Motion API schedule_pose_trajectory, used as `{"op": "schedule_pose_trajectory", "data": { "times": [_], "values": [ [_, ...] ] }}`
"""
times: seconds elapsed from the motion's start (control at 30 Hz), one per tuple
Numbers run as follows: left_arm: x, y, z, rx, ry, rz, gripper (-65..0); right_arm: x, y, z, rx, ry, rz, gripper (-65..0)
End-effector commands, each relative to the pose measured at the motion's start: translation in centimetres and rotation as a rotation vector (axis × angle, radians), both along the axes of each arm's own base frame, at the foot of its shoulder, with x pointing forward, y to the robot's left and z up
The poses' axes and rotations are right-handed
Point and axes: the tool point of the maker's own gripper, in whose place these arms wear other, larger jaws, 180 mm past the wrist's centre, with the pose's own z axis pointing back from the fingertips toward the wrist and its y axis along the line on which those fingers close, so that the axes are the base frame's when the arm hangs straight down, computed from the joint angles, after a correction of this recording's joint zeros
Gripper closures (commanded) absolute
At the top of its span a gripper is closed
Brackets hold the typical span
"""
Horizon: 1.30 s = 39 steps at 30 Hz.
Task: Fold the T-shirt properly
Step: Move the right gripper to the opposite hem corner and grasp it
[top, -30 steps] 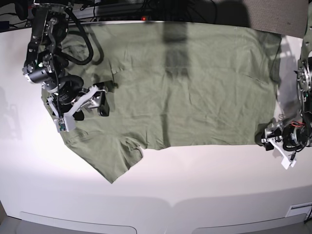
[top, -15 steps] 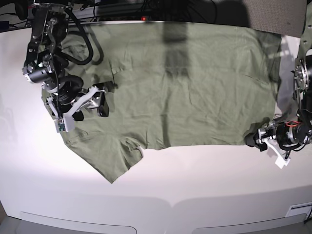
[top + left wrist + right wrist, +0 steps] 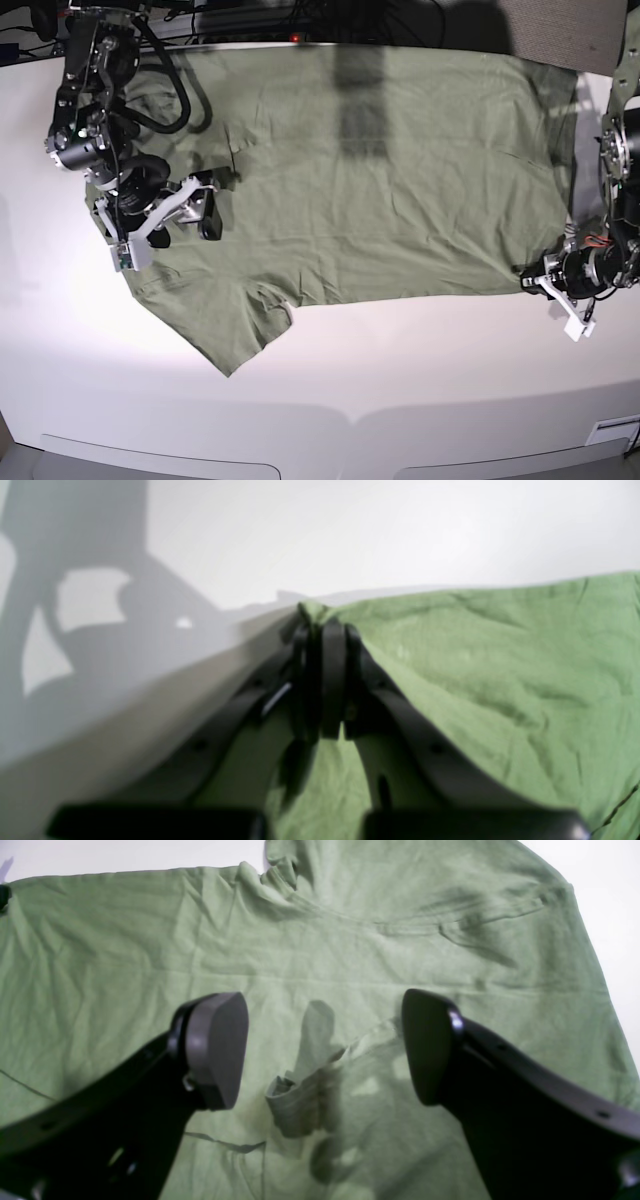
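**rig_op:** So, quick check before I move anything. I've got the T-shirt (image 3: 370, 170) spread flat on the white table (image 3: 400, 380), long axis running across the base view, collar and sleeves toward that view's left, hem at its right. My left gripper (image 3: 320, 630) has its jaws pressed together, pinching the near hem corner, with a little nub of green poking out past the tips in the wrist cam.

**foldbot_fan:** And the other arm?

**rig_op:** The right gripper (image 3: 320, 1045) is spread wide, hovering over the collar end with nothing in it. A small bunched ridge of cloth (image 3: 295, 1105) sits right between the pads. I can't tell from these shots whether the pads touch the fabric.

**foldbot_fan:** So which way does the fold go?

**rig_op:** My guess: the whole shirt lies away from the left gripper, toward the far edge and toward the collar side. The pinched corner has to travel over the cloth, not outward. The left arm is the only one near the hem, the right the only one near the shoulder. I'd want the right closed on that ridge first, otherwise one-sided pulling probably just skews the shirt.
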Motion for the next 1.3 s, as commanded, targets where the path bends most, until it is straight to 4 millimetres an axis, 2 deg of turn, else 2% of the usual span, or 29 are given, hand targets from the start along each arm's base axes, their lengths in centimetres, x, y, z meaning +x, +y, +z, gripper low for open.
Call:
{"op": "schedule_pose_trajectory", "data": {
  "times": [0.0, 0.4, 0.5, 0.7, 0.77, 1.0, 1.17, 1.27],
  "values": [
    [1.3, 0.5, 1.4, 0.004, -0.039, 0.009, 0.0, 0.7, 0.0, 1.4, 0.003, -0.053, 0.008, -47.5],
    [1.8, 0.3, 2.0, -0.029, -0.064, 0.032, 0.0, 2.2, -0.3, 3.2, 0.002, -0.162, -0.015, -47.5],
    [1.8, 0.3, 1.9, -0.029, -0.063, 0.032, 0.0, 3.8, -2.6, 3.8, -0.108, -0.173, -0.099, -47.5],
    [1.7, 0.3, 1.9, -0.029, -0.059, 0.030, 0.0, 7.0, -6.8, 6.3, -0.272, -0.163, -0.248, -47.5],
    [1.7, 0.3, 1.9, -0.029, -0.055, 0.028, 0.0, 7.7, -7.8, 5.9, -0.278, -0.140, -0.266, -47.5],
    [2.0, 0.1, 2.3, -0.063, -0.070, 0.049, 0.0, 10.6, -12.1, 1.7, -0.264, 0.048, -0.327, -47.5],
    [2.1, -0.5, 2.3, -0.084, -0.067, 0.050, 0.0, 13.4, -14.9, 2.6, -0.245, 0.082, -0.376, -47.5],
    [2.1, -0.5, 2.4, -0.084, -0.068, 0.051, 0.0, 14.4, -16.0, 2.2, -0.220, 0.129, -0.399, -47.5]
  ]
}}
